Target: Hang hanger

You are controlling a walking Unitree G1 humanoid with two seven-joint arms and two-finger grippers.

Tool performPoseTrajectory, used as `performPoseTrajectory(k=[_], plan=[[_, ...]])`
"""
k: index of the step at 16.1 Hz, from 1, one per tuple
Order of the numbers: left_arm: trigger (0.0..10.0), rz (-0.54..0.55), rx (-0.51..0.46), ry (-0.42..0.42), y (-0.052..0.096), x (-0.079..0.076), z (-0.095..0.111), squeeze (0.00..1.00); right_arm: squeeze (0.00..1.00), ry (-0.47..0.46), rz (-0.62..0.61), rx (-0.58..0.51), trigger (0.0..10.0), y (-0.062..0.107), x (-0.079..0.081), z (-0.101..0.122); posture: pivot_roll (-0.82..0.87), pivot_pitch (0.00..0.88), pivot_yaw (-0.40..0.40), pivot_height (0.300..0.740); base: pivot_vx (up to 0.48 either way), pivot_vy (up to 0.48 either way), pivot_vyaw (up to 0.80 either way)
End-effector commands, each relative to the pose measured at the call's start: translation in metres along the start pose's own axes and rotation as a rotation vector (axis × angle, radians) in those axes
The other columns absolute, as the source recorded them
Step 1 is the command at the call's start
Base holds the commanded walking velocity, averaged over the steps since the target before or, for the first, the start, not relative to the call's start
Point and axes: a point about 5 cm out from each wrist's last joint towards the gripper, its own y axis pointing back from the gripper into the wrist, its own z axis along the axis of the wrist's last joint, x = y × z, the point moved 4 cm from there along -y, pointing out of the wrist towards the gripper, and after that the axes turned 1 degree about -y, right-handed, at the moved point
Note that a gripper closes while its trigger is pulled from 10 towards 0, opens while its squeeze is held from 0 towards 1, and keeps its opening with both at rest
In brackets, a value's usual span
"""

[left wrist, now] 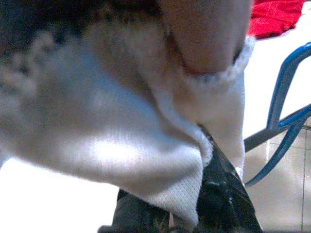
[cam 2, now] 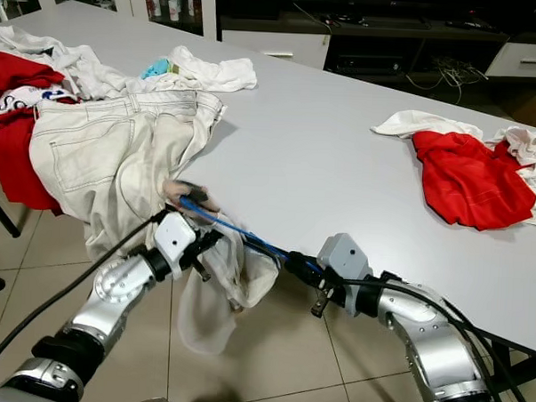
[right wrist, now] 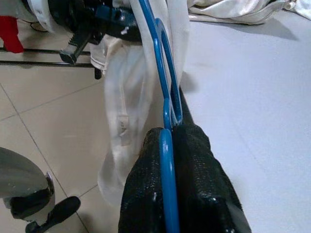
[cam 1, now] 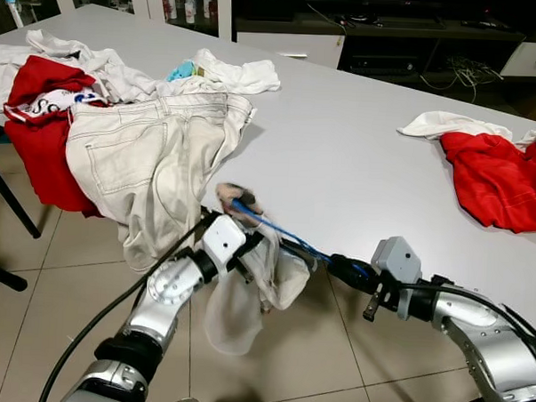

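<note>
Hanger [right wrist: 165,92] between both clamped pincers

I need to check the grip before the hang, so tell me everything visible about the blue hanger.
The blue hanger is thin, seemingly plastic or coated wire, held roughly level just off the near edge of the grey table. The right tool is shut on one end; its black fingers pinch the hook's stem. A white garment drapes over the other end, where the left tool grips the cloth.

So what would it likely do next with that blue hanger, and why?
Probably the left gripper tugs the white garment further along the blue hanger. The right gripper pinches one end, and the cloth hangs bunched at the other.
</note>
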Motion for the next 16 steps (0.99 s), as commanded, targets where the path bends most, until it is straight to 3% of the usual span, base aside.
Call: performPoseTrajectory(k=[1, 5, 6, 8, 10, 12, 16], plan=[[10.0, -0.053, -0.036, -0.041, -0.01, 0.0, 0.016, 0.0, 0.0, 0.074, -0.015, -0.105, 10.0, 0.002, -0.011, 0.034, -0.04, 0.0, -0.016, 0.74, 0.0, 0.0, 0.0], [10.0, -0.11, -0.093, -0.034, -0.013, 0.001, 0.039, 0.0, 0.0, 0.064, -0.056, -0.136, 10.0, 0.004, -0.021, 0.047, -0.04, 0.0, -0.015, 0.74, 0.0, 0.0, 0.0], [10.0, -0.107, -0.154, -0.006, -0.018, 0.01, 0.06, 0.0, 0.0, 0.039, -0.084, -0.176, 10.0, 0.004, -0.027, 0.056, -0.04, 0.0, -0.015, 0.74, 0.0, 0.0, 0.0], [10.0, -0.09, -0.202, 0.022, -0.02, 0.021, 0.077, 0.0, 0.0, 0.021, -0.104, -0.209, 10.0, 0.003, -0.032, 0.064, -0.04, 0.0, -0.015, 0.74, 0.0, 0.0, 0.0], [10.0, -0.078, -0.228, 0.048, -0.021, 0.028, 0.087, 0.0, 0.0, 0.009, -0.124, -0.229, 10.0, 0.003, -0.035, 0.069, -0.04, 0.0, -0.016, 0.74, 0.0, 0.0, 0.0], [10.0, -0.042, -0.28, 0.124, -0.022, 0.042, 0.104, 0.0, 0.0, -0.034, -0.232, -0.287, 10.0, 0.006, -0.053, 0.08, -0.04, 0.0, -0.016, 0.74, 0.0, 0.0, 0.0], [10.0, 0.003, -0.309, 0.148, -0.026, 0.056, 0.116, 0.0, 0.0, -0.035, -0.311, -0.261, 10.0, 0.009, -0.067, 0.079, -0.04, 0.0, -0.016, 0.74, 0.0, 0.0, 0.0]])
